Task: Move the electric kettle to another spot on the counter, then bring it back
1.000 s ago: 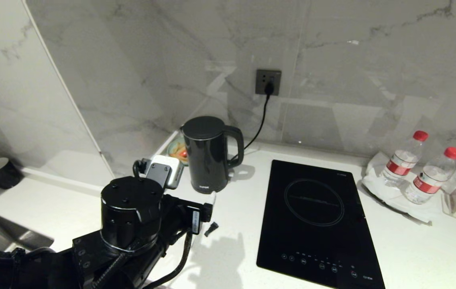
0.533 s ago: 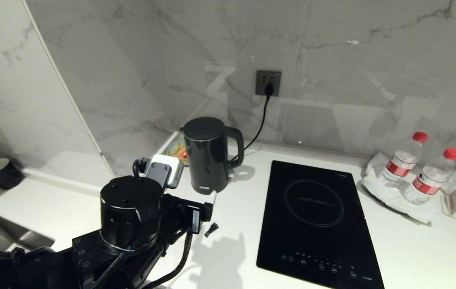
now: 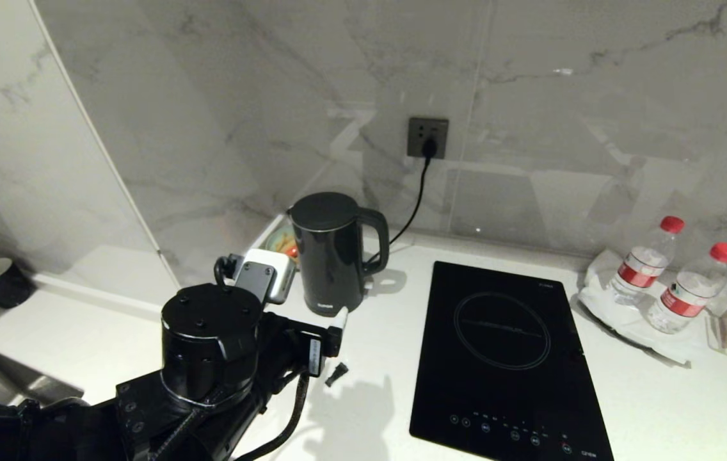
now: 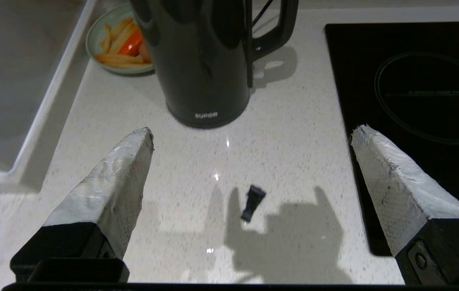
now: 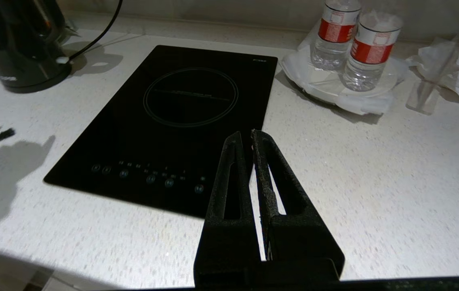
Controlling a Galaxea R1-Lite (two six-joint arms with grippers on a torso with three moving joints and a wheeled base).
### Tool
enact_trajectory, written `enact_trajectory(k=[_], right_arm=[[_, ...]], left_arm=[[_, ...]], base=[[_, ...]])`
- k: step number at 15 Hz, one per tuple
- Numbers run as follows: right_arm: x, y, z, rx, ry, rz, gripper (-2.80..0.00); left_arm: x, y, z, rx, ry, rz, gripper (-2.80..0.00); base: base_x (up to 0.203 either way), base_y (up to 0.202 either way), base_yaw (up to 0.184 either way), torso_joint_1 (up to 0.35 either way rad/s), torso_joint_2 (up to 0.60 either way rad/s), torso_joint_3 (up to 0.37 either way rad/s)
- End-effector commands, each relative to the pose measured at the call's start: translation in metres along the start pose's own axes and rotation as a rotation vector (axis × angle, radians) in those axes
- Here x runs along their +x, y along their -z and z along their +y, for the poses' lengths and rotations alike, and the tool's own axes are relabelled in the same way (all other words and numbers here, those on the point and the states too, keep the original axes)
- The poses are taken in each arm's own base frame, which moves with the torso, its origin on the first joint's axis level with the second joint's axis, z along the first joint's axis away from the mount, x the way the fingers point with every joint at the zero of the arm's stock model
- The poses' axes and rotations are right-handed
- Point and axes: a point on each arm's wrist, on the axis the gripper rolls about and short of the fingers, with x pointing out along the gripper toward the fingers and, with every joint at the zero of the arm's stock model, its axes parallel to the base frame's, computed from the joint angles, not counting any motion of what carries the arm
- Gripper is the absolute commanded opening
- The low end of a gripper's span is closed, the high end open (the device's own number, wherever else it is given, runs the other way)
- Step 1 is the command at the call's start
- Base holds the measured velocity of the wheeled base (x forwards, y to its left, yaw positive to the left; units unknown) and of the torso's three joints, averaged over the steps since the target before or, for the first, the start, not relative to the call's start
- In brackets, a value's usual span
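Observation:
The electric kettle (image 3: 331,256), glossy black with a loop handle on its right, stands upright on the white speckled counter (image 3: 389,333) near the back corner. Its "SUPOR" lettering faces my left wrist camera, kettle (image 4: 201,60). My left gripper (image 4: 251,133) hovers over the counter in front of the kettle, open wide, with nothing between its white fingers (image 4: 124,161) and short of the kettle's base. My left arm (image 3: 210,339) fills the lower left of the head view. My right gripper (image 5: 245,135) hangs shut and empty over the hob's front right corner, far from the kettle (image 5: 15,44).
A black induction hob (image 3: 504,352) lies right of the kettle. A small black piece (image 4: 253,202) lies on the counter under my left gripper. A bowl of food (image 4: 120,40) sits behind the kettle. Two water bottles (image 3: 642,259) stand on a plate at the right. A cord runs to the wall socket (image 3: 428,136).
The whole head view has shifted, with everything sitting a little lower in the picture, so the camera moved. The kettle stands as before, but both arms have moved a little.

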Motion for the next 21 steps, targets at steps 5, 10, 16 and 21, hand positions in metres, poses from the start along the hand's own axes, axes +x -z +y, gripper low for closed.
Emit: enact_trajectory(k=[5, 10, 16, 21], right_arm=[[0.0, 0.0, 0.0, 0.0, 0.0, 0.0, -2.8], [0.0, 0.0, 0.0, 0.0, 0.0, 0.0, -2.8], [0.0, 0.0, 0.0, 0.0, 0.0, 0.0, -2.8], [0.0, 0.0, 0.0, 0.0, 0.0, 0.0, -2.8]], left_arm=[[0.0, -0.001, 0.0, -0.003, -0.003, -0.006, 0.0], [-0.005, -0.002, -0.015, -0.012, 0.049, -0.013, 0.0], [0.018, 0.02, -0.067, -0.077, 0.147, 0.082, 0.0], [0.02, 0.035, -0.074, -0.037, 0.181, 0.156, 0.0]], base=[[0.175, 0.0, 0.002, 0.009, 0.0, -0.003], [0.0, 0.0, 0.0, -0.007, 0.01, 0.005], [0.0, 0.0, 0.0, 0.0, 0.0, 0.0], [0.0, 0.0, 0.0, 0.0, 0.0, 0.0]])
